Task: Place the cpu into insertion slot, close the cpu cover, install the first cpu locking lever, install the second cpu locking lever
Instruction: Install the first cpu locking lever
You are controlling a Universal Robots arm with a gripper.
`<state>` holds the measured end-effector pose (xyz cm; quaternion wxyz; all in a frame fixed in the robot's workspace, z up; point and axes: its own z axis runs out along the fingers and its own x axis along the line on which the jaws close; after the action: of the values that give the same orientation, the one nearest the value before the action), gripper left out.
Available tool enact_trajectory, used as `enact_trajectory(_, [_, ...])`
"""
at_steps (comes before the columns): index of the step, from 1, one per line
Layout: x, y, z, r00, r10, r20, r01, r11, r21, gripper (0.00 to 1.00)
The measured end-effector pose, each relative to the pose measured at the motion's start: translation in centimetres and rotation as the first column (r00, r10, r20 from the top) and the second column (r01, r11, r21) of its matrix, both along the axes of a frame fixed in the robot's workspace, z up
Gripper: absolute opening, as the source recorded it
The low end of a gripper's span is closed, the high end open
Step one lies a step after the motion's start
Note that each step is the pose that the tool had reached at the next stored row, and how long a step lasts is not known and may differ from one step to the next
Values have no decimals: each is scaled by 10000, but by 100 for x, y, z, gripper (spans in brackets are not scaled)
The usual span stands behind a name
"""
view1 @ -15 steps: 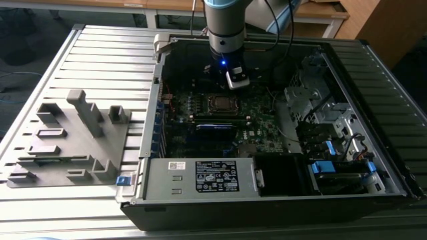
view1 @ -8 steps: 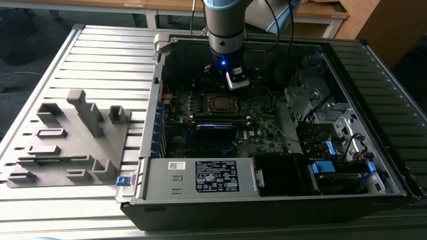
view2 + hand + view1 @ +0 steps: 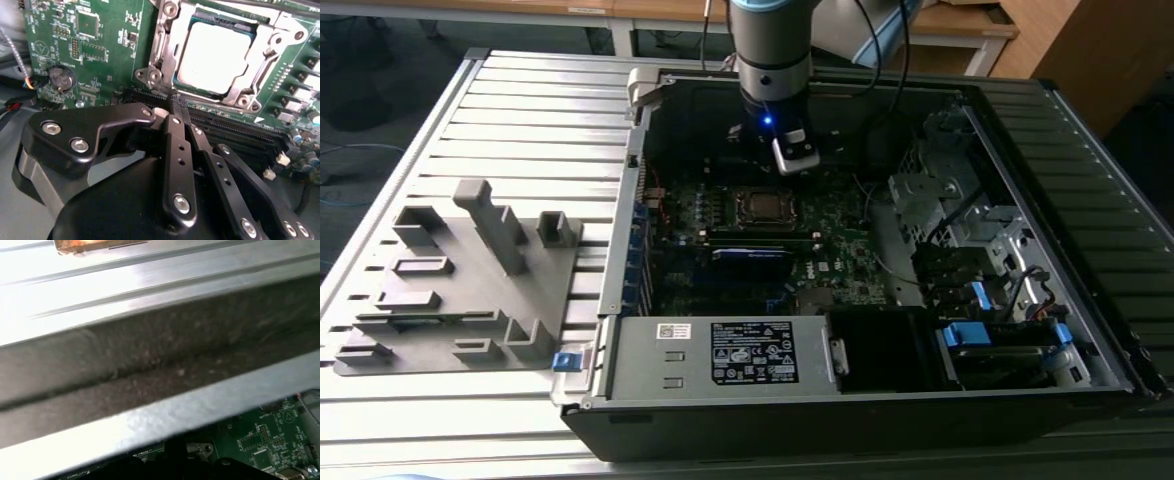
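Inside the open computer case (image 3: 1067,300) on the slatted table (image 3: 520,110), your gripper (image 3: 176,107) hangs with fingers pinched together, empty. Just beyond them, the cpu (image 3: 215,57) sits in the insertion slot (image 3: 260,90), cpu cover (image 3: 167,45) down. Any sideways drift could scrape the motherboard (image 3: 100,55).

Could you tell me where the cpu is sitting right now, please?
The cpu lies in the insertion slot on the green motherboard, framed by the cpu cover, just beyond the gripper in the second wrist view.
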<state>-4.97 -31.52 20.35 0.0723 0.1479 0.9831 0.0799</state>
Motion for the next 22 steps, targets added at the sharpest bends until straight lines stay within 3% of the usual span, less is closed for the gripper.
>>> enact_trajectory(8, [0,0,162,10000,0,-16,0,10000,-1,11])
enact_trajectory(17, [0,0,167,10000,0,-30,0,10000,-2,11])
enact_trajectory(19, [0,0,166,9999,0,-148,0,10000,-13,11])
enact_trajectory(22, [1,0,163,9992,-1,-389,-1,10000,-45,11])
